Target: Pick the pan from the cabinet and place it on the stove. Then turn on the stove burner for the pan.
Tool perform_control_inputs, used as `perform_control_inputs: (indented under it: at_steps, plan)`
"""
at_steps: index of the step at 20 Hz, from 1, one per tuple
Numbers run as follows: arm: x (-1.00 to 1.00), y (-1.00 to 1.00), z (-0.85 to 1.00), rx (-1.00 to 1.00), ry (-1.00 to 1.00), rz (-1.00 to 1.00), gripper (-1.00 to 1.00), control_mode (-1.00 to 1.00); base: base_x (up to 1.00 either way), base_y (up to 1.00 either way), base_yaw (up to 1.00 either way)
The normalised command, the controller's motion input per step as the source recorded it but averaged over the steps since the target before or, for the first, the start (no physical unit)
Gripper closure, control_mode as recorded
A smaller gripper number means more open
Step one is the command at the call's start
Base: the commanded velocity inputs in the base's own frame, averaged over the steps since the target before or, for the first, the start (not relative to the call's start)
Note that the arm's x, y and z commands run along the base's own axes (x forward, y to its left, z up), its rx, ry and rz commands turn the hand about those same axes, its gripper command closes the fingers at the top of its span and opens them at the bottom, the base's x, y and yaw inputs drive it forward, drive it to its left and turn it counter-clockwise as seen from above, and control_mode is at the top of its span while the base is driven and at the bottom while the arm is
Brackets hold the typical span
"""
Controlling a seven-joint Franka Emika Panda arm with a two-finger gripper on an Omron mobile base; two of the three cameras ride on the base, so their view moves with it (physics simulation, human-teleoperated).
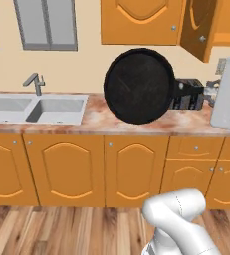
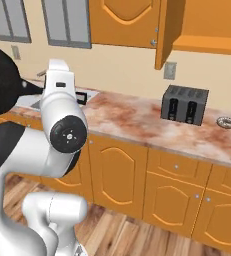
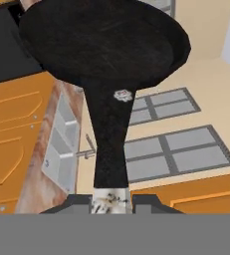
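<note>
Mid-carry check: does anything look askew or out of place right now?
The pan hangs in the air in front of the counter, tipped on edge, held by its handle in the end effector. One cabinet door stands open. Nothing spilled or damaged.

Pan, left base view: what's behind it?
The pan, held on edge, covers part of the wall and counter. The toaster shows at its right edge, left part hidden. Anything else behind it can't be seen.

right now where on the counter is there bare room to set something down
Bare reddish marbled countertop runs between the grey double sink and the dark grey toaster. Right of the toaster it is mostly bare too, though a small ring-shaped object lies there.
</note>
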Motion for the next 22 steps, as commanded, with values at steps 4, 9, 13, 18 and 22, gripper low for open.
perform_control_inputs:
  at_steps: [4, 9, 13, 18, 22]
  plan:
    - [0.00, 0.00, 0.00, 0.00, 0.00, 0.00, 1.00, 1.00, 0.00, 0.37, 0.28]
    - [0.00, 0.00, 0.00, 0.00, 0.00, 0.00, 1.00, 1.00, 0.00, 0.31, 0.30]
    - [0.00, 0.00, 0.00, 0.00, 0.00, 0.00, 1.00, 1.00, 0.00, 0.60, 0.30]
    - [0.00, 0.00, 0.00, 0.00, 0.00, 0.00, 1.00, 1.00, 0.00, 0.68, 0.32]
    - [0.00, 0.00, 0.00, 0.00, 0.00, 0.00, 1.00, 1.00, 0.00, 0.50, 0.35]
